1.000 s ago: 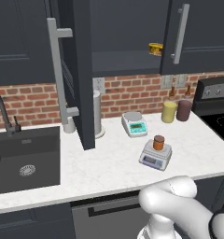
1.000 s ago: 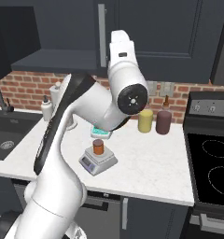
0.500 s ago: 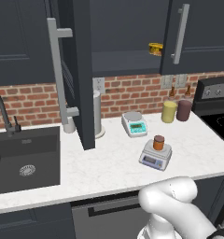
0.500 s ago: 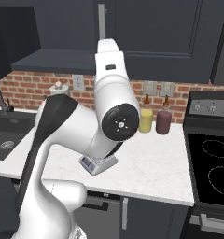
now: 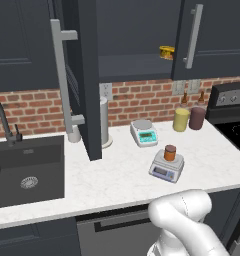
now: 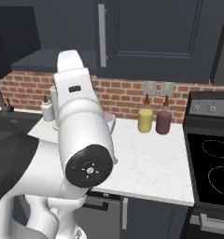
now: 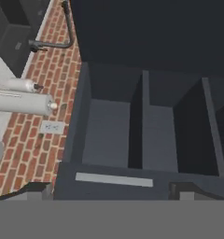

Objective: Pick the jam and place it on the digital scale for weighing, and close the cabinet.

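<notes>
The jam (image 5: 170,152) sits on the digital scale (image 5: 166,166) at centre right, already released; over the last second the arm has swung left and back from the cabinets, gripper (image 7: 109,189) spread empty, door-closing next

- No readable text, label, brand or number anywhere.
- Display panel of the digital scale (image 5: 166,168): only a bluish patch, too small to read.
- Display of the white scale (image 5: 144,133): a teal patch, also unreadable.
</notes>
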Controlling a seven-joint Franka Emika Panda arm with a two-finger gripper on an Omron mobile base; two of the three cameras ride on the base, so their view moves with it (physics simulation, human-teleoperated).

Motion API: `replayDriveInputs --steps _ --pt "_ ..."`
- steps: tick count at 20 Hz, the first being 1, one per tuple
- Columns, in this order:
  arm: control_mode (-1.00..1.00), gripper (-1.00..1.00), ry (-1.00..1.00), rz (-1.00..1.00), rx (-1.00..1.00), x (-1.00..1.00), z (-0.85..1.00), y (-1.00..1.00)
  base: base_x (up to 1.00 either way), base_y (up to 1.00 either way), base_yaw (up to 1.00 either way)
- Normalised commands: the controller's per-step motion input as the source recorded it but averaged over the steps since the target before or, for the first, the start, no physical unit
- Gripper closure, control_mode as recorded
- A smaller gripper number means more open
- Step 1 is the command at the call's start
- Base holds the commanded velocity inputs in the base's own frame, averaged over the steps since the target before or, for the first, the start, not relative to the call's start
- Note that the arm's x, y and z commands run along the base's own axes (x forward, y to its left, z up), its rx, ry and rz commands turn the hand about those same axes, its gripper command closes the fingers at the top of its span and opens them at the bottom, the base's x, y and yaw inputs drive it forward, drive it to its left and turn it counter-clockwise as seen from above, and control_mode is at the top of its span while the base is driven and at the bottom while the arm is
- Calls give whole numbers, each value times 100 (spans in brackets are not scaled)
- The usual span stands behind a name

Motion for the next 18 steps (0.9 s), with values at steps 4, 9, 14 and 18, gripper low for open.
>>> replayDriveInputs --steps 4,9,14,18 --pt "-100 -100 -24 10 0 -72 -41 100 0 0 0" --pt "-100 -100 -24 0 4 -47 -75 100 0 0 0" --pt "-100 -100 -22 -1 15 -43 -76 100 0 0 0" --pt "-100 -100 -26 -4 16 -66 -63 100 0 0 0"
